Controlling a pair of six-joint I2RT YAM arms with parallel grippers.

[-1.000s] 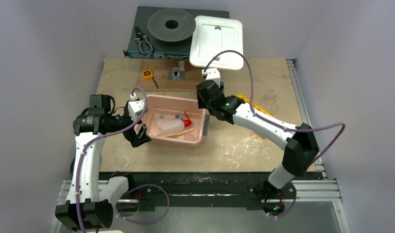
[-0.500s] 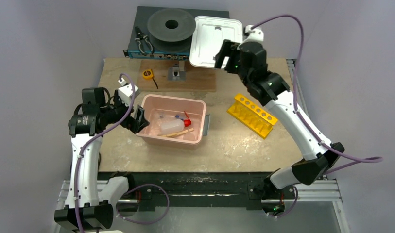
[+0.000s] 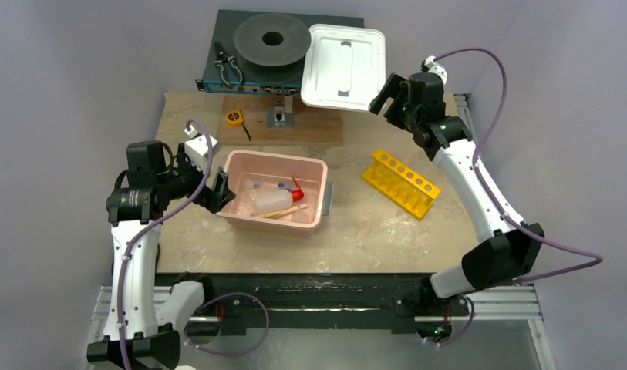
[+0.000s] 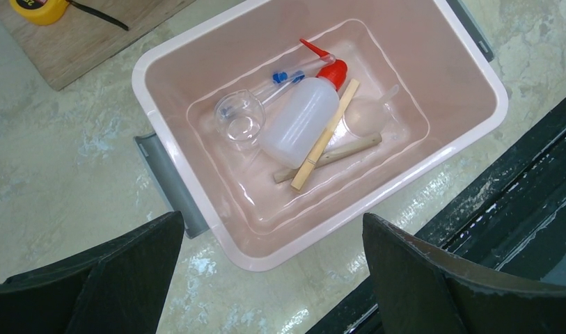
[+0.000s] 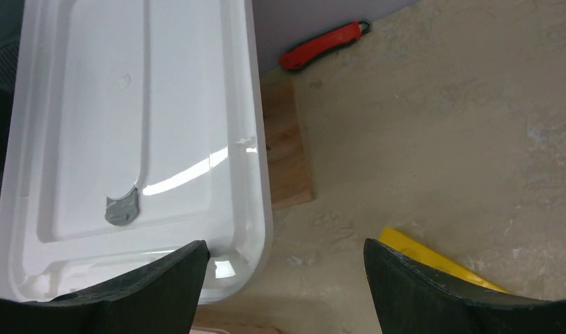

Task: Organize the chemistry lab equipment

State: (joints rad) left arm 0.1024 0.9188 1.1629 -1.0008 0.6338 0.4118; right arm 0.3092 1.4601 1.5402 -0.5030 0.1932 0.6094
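Note:
A pink bin (image 3: 275,157) holds the white squeeze bottle with red spout (image 4: 297,122), blue-capped tubes (image 4: 283,76), two wooden sticks (image 4: 328,136), a tiny glass (image 4: 239,118) and a clear round dish (image 4: 367,115). My left gripper (image 3: 217,193) is open and empty, just off the bin's left end; in the left wrist view (image 4: 271,229) it hovers over the bin's rim (image 4: 142,76). The yellow holed rack (image 3: 401,183) stands on the table right of the bin. My right gripper (image 3: 387,96) is open and empty, raised beside the white lid (image 3: 343,65).
Black pliers (image 3: 229,68) and a black disc (image 3: 272,38) lie on the rear box. A yellow tape measure (image 3: 234,117) and a small grey block (image 3: 281,116) sit on a wooden board (image 3: 318,131). A red-handled tool (image 5: 324,45) lies behind the lid (image 5: 127,139).
My right arm has swung from the bin's right end up and back to the far right, beside the white lid, uncovering the yellow rack. My left gripper has backed slightly off the bin.

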